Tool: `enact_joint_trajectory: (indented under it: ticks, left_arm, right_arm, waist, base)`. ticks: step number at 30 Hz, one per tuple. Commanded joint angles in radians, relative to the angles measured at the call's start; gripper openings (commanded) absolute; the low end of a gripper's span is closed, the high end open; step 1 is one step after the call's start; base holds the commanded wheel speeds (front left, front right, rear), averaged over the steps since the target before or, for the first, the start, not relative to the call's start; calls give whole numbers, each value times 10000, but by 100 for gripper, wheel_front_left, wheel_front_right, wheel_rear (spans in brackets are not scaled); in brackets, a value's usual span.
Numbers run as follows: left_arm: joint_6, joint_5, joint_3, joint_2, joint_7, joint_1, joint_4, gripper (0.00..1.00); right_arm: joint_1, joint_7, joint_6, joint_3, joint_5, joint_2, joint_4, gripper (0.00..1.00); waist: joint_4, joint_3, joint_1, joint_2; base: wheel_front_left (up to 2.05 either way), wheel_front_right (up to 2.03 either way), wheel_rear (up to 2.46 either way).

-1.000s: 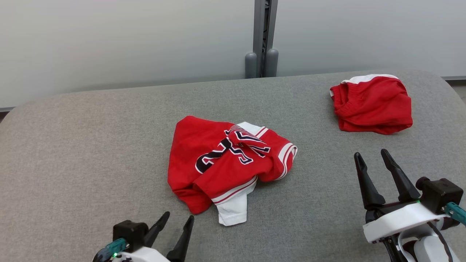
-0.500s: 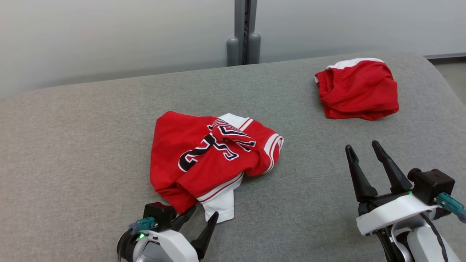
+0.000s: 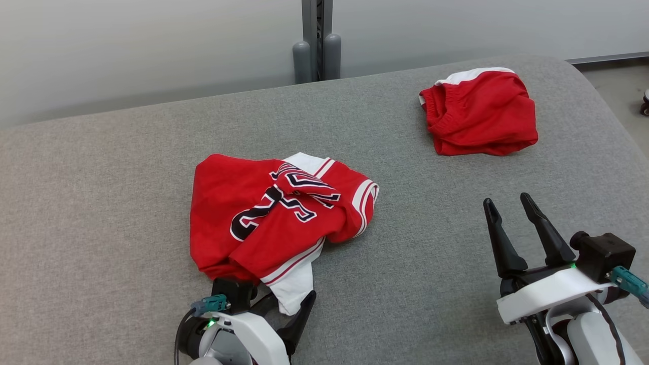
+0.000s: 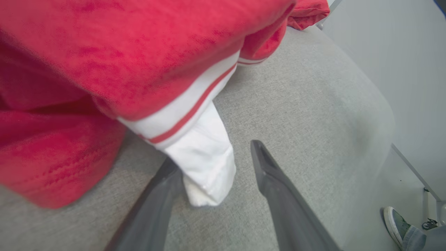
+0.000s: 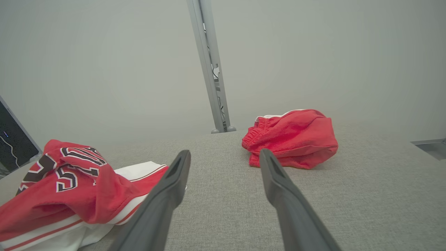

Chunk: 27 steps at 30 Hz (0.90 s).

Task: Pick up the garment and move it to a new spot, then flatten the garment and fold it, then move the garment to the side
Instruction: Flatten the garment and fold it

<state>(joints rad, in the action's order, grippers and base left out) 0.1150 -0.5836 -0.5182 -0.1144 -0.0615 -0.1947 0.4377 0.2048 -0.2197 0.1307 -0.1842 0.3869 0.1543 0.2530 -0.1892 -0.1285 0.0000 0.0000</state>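
The garment (image 3: 263,218) is a red jersey with black-and-white lettering and white trim, lying crumpled at the middle of the grey table (image 3: 101,177). A white flap (image 3: 291,289) sticks out of its near edge. My left gripper (image 3: 289,299) is open at that flap. In the left wrist view the white flap (image 4: 202,157) lies between the two fingers of the left gripper (image 4: 212,153), against the left one, under the red garment (image 4: 139,52). My right gripper (image 3: 506,200) hovers open over bare table to the right, holding nothing, and its own view shows the right gripper (image 5: 224,152) the same way.
Crumpled red shorts (image 3: 481,114) with a white band lie at the far right of the table; the red shorts (image 5: 292,137) sit beyond my right fingers. A grey post (image 3: 317,40) stands behind the table. A person's shoe (image 4: 395,221) is on the floor past the table's rounded edge.
The camera has swung, shifting the whole picture left. My left gripper has come forward to the jersey's near edge and now straddles the white flap. The right gripper stays open in place.
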Motion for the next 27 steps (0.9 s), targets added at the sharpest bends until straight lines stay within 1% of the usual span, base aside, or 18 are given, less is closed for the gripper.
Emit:
enact_joint_trajectory:
  ticks: [1,2,9,11,14,17,20,23,25,27]
  left_arm:
    - [48,-39,-1,-47,-15,-235,-39,17]
    - [25,-56,6,-68,-23,-242,-56,0]
    - [-56,-99,8,-232,-154,-214,-378,0]
    - [-91,-93,23,-282,-165,-182,-651,0]
    - [-219,34,5,-526,-270,-27,-1149,0]
    - [-292,-148,123,-692,-408,271,-1860,0]
    - [-482,-272,377,-1037,-602,444,-2732,0]
    - [-481,-751,633,-1300,-935,870,-3741,0]
    - [-628,-946,956,-1730,-1164,1080,-4434,0]
    - [-897,-1003,1350,-2142,-1341,1329,-5094,0]
  right_arm:
    - [99,-76,3,17,16,-22,46,100]
    - [111,-93,3,16,16,-45,56,100]
    - [114,-161,3,52,21,-100,144,100]
    - [76,-194,3,77,32,-104,177,100]
    - [43,-208,3,77,56,-118,232,100]
    - [10,-231,3,92,83,-127,276,100]
    - [-21,-254,3,152,97,-112,307,100]
    - [-68,-273,3,197,96,-101,329,100]
    - [-63,-279,3,252,95,-83,326,100]
    - [-72,-287,3,318,85,-68,311,100]
  waist:
    - [16,0,0,0]
    - [26,2,0,0]
    - [145,3,0,0]
    - [217,35,0,0]
    - [323,96,0,0]
    - [456,171,0,0]
    - [610,235,0,0]
    - [736,302,0,0]
    - [825,325,0,0]
    - [929,333,0,0]
  base:
    - [0,0,0]
    - [0,0,0]
    - [0,0,0]
    - [0,0,0]
    - [0,0,0]
    - [0,0,0]
    - [0,0,0]
    - [0,0,0]
    - [0,0,0]
    - [0,0,0]
